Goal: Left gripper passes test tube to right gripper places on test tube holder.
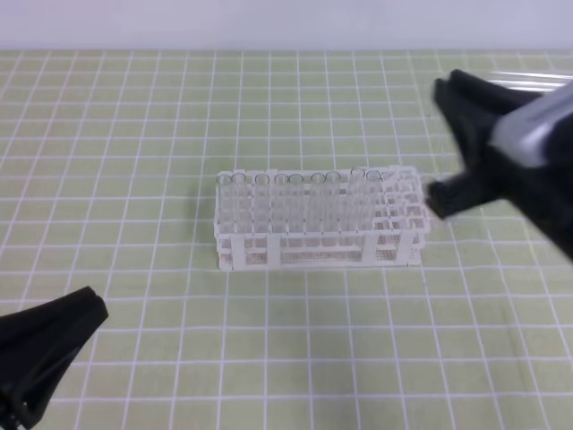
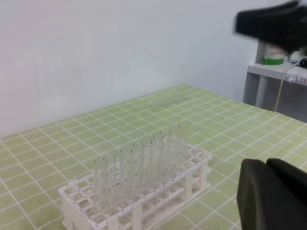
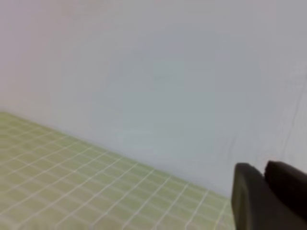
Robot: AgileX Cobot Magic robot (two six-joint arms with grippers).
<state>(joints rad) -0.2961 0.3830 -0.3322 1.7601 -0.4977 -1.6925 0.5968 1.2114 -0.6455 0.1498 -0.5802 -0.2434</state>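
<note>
Black and wedge-shaped at the near left corner, left gripper (image 1: 89, 309) fingers together, nothing between them. Further in, mid-mat, test tube holder (image 1: 394, 253) white, front row mostly filled with clear tubes; task's own test tube not distinguishable from its fellows. Beyond, just off the rack's right end, right gripper (image 1: 433, 145) raised, fingers close together, empty. Probably between cycles or finishing one. Next: locating a loose tube, then a left-side grasp before any handover.
</note>
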